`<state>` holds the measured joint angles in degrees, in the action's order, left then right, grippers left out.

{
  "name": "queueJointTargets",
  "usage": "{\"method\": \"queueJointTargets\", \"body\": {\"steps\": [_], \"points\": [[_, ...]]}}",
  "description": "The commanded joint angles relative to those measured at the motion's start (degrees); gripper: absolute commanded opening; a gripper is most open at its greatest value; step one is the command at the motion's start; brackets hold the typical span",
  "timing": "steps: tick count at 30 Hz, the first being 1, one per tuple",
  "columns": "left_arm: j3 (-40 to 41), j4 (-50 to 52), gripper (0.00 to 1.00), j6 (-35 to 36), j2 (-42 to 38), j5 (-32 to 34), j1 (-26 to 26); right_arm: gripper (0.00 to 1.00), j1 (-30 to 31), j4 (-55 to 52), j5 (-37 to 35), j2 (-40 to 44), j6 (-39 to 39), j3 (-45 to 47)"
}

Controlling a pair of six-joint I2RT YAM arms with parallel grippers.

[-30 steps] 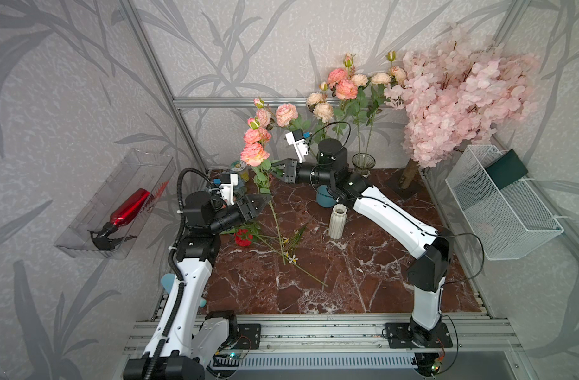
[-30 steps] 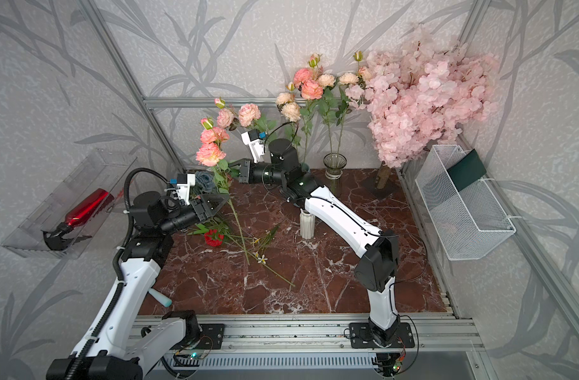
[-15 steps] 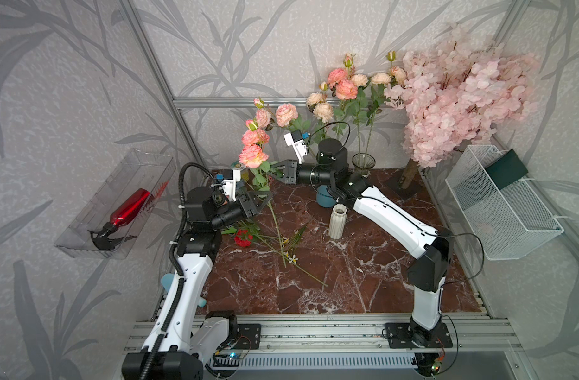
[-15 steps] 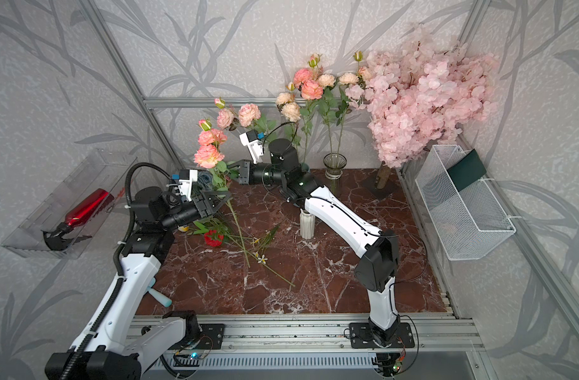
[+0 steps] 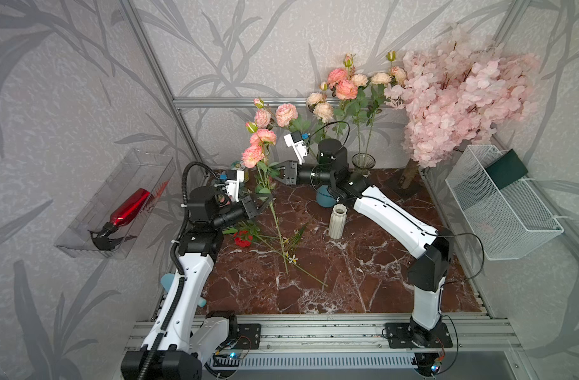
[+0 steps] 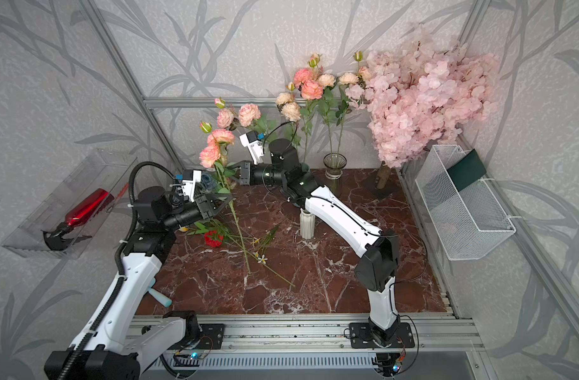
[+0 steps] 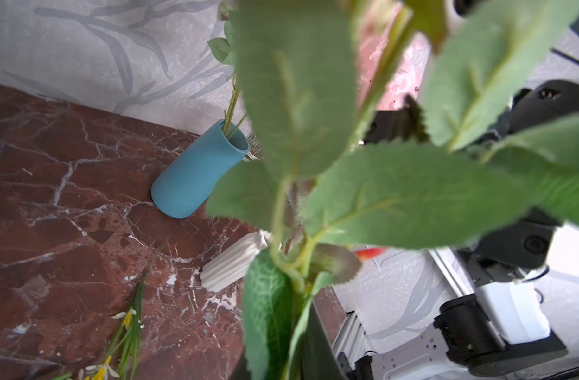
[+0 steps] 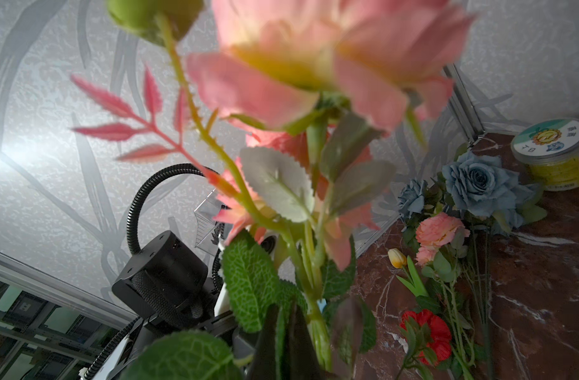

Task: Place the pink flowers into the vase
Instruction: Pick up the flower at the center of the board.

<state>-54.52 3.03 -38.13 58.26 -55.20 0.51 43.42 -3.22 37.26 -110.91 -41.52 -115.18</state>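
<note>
Though flower-strewn, red marble tabletop (image 5: pixel 364 279) amid grey walls (image 5: pixel 84 98)

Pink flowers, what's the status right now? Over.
Both shut on stem: left gripper low, right gripper higher. Held pink flowers near upright, in no vase yet. Obstacle: right arm over blue vase.

top views: bright, even, diffuse light; sharp all over; straight lines hold to the edges
shadows: soft and weak, no hard edges
marble tabletop (image 5: pixel 364 279): mild sheen, nothing blown out
left wrist: green leaves (image 7: pixel 396 197) right at the lens, out of focus; tabletop behind fairly sharp
right wrist: pink flowers (image 8: pixel 314 49) close up, blooms blurred; white glare patch on wall (image 8: pixel 5 151); background sharper
</note>
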Motion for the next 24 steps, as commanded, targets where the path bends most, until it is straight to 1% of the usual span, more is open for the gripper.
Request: {"method": "queueJointTargets", "body": {"steps": [1,3,7,9,13,15,16,20,24], "points": [[-2.1,1.3,0.05,1.2,-0.5,1.5,0.1,0.00,0.2,-0.5,0.4,1.0,2.1,0.4],[-2.1,2.5,0.00,2.0,-0.8,2.3,0.2,0.00,0.2,-1.4,-0.1,1.1,3.2,0.4],[-2.5,5.9,0.00,4.7,-1.5,5.3,0.2,0.00,0.2,-4.2,-0.7,1.5,7.0,-0.1],[-2.4,7.6,0.00,6.1,-2.2,7.6,0.2,0.08,0.2,-5.5,-1.0,2.0,8.9,0.1],[-2.1,10.0,0.00,8.2,-3.3,12.0,0.2,0.26,0.2,-8.8,-3.4,4.3,14.5,2.2],[-2.1,10.5,0.00,8.4,-3.3,13.1,0.1,0.37,0.2,-10.7,-5.0,5.9,17.5,4.2],[-2.3,10.9,0.00,8.6,-3.1,13.8,0.2,0.41,0.2,-11.7,-6.1,6.7,19.4,5.4],[-2.9,12.5,0.00,9.6,-2.7,15.7,0.0,0.47,0.6,-14.7,-9.6,10.9,25.1,11.4],[-3.1,12.7,0.00,9.5,-2.8,16.9,-0.2,0.48,2.3,-16.7,-9.9,12.8,27.8,16.5]]}}
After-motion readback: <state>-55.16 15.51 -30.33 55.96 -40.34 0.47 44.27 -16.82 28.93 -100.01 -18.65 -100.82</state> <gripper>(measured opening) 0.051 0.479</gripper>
